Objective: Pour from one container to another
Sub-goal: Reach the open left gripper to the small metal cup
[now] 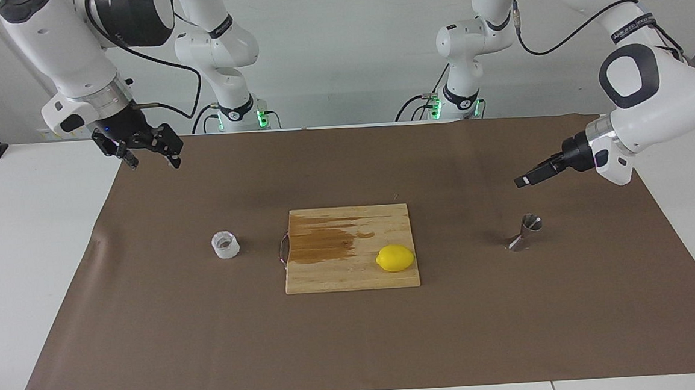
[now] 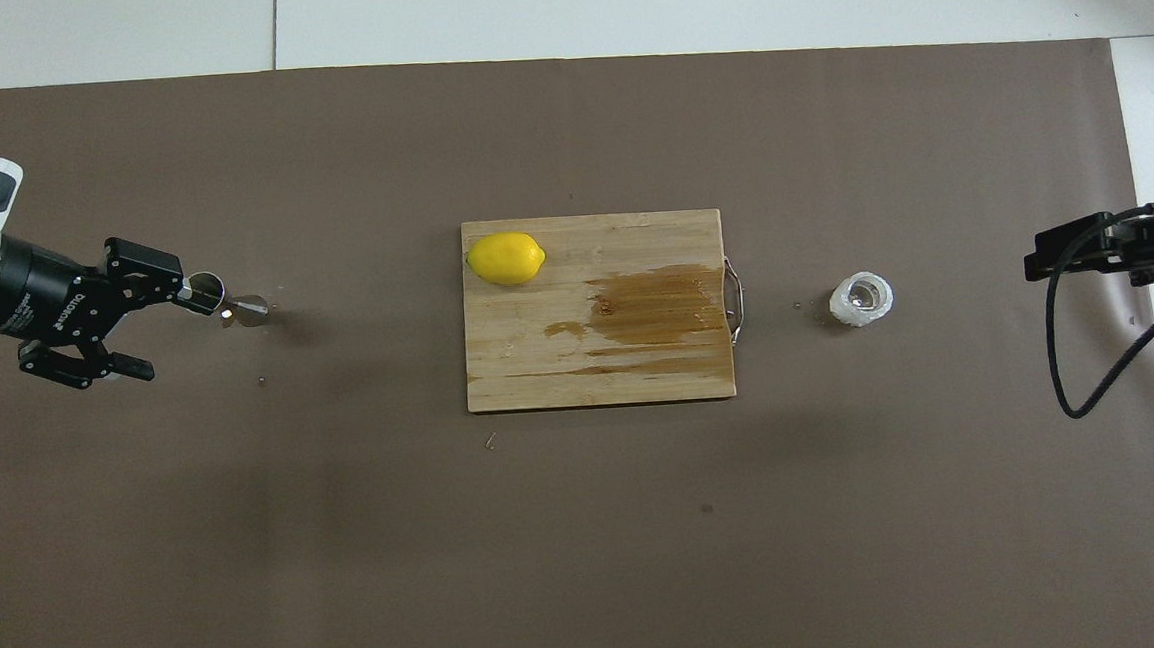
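Observation:
The small white ridged plastic cup (image 1: 225,244) stands on the brown mat toward the right arm's end; it also shows in the overhead view (image 2: 861,300). The steel hourglass jigger (image 1: 525,232) stands on the mat toward the left arm's end, and its rim shows in the overhead view (image 2: 206,288). My left gripper (image 1: 523,180) is open and empty, raised over the mat beside the jigger without touching it; the overhead view (image 2: 162,332) shows one finger covering the jigger's edge. My right gripper (image 1: 152,161) is open and empty, raised over the mat's side edge, well apart from the cup.
A wooden cutting board (image 1: 352,276) with a wet brown stain lies mid-mat between cup and jigger. A lemon (image 1: 395,258) sits on its corner toward the left arm's end. The mat (image 1: 356,339) ends at white table on both sides.

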